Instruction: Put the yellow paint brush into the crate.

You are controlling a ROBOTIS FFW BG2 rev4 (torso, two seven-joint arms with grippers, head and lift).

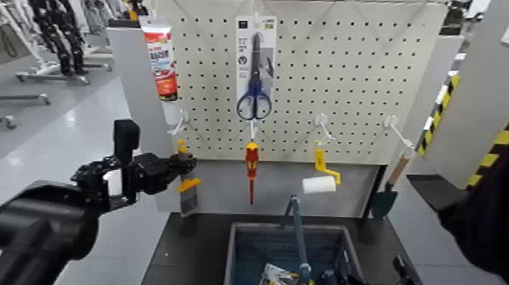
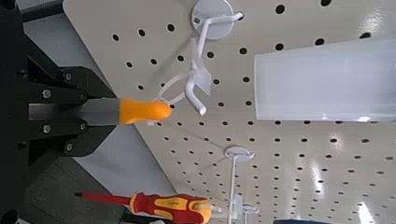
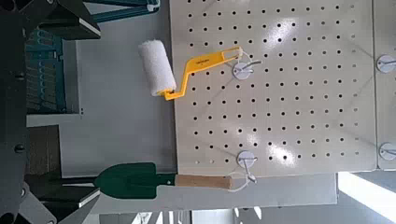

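The left end effector (image 1: pixel 187 162) is clamped on the yellow paint brush (image 1: pixel 188 198) by its handle (presumably leaving the bristles free), below the hook (image 2: pixel 198 90). Rightward, the crate (image 1: pixel 348 252) sits beneath the pegboard (image 1: pixel 340 83), likely to receive tools.

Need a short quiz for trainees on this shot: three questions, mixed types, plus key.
1. True or false: the left end effector is closed on the yellow paint brush.
2. Which tool hangs directly between the brush and the paint roller?
A) scissors
B) screwdriver
C) trowel
3. Fill in: the brush still has to go into the ____ below the pegboard.

Key: 1 true; 2 B; 3 crate.
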